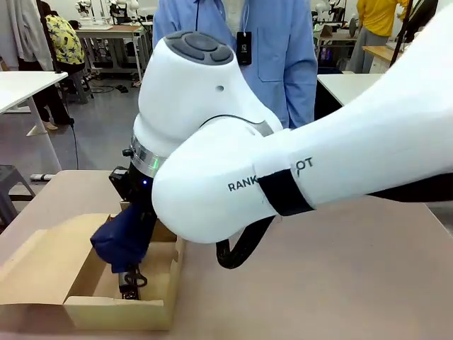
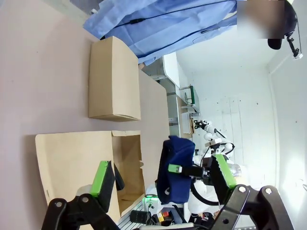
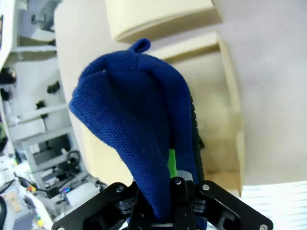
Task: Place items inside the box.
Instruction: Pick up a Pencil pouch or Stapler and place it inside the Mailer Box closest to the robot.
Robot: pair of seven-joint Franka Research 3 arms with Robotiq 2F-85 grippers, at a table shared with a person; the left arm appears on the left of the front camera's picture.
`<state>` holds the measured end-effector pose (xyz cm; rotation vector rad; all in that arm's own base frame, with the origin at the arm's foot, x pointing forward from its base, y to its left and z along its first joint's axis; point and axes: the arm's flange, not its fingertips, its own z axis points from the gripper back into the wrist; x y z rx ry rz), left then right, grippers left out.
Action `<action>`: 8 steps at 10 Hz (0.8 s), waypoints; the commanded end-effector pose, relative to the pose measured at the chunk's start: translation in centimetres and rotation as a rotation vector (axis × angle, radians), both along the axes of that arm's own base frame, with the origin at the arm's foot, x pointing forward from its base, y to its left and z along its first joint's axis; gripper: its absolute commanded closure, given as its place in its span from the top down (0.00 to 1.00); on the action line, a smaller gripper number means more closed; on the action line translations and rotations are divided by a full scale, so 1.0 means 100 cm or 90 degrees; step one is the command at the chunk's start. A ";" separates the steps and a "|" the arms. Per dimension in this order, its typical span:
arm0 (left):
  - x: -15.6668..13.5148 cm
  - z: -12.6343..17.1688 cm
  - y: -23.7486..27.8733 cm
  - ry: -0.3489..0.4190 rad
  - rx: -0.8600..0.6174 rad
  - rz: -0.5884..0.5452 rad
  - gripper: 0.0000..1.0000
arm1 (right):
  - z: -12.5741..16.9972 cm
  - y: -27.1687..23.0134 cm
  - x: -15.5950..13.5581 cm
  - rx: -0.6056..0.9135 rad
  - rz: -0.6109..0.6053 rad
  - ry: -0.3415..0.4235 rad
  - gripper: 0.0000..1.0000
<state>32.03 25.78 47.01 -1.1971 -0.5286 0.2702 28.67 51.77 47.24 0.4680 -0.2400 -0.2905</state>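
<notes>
My right gripper (image 1: 136, 212) hangs over the open brown box (image 1: 159, 312) at the table's near left and is shut on a navy blue fabric pouch (image 1: 122, 239). In the right wrist view the pouch (image 3: 134, 120) bulges up between the fingers, with one green pad (image 3: 171, 164) pressed on it, above the box's inside (image 3: 216, 124). A small black item (image 1: 129, 285) lies on the box floor under the pouch. My left gripper (image 2: 163, 175) stands open some way off, facing the box (image 2: 127, 163) and the hanging pouch (image 2: 178, 165).
The box's wide lid flap (image 1: 39, 265) lies open to the left. A smaller shut cardboard box (image 2: 112, 79) sits just beyond it, towards the person in a blue shirt (image 1: 272, 49) at the far side. The table's right half (image 1: 354, 276) is bare.
</notes>
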 end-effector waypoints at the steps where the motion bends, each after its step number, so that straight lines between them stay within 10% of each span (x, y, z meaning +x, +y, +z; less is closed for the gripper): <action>1: -0.001 0.001 -0.001 -0.017 -0.003 -0.005 1.00 | -0.020 0.050 0.017 -0.014 0.001 -0.044 0.07; 8: -0.001 0.001 -0.001 -0.017 -0.003 -0.005 1.00 | -0.097 0.084 0.014 -0.082 0.051 0.043 0.07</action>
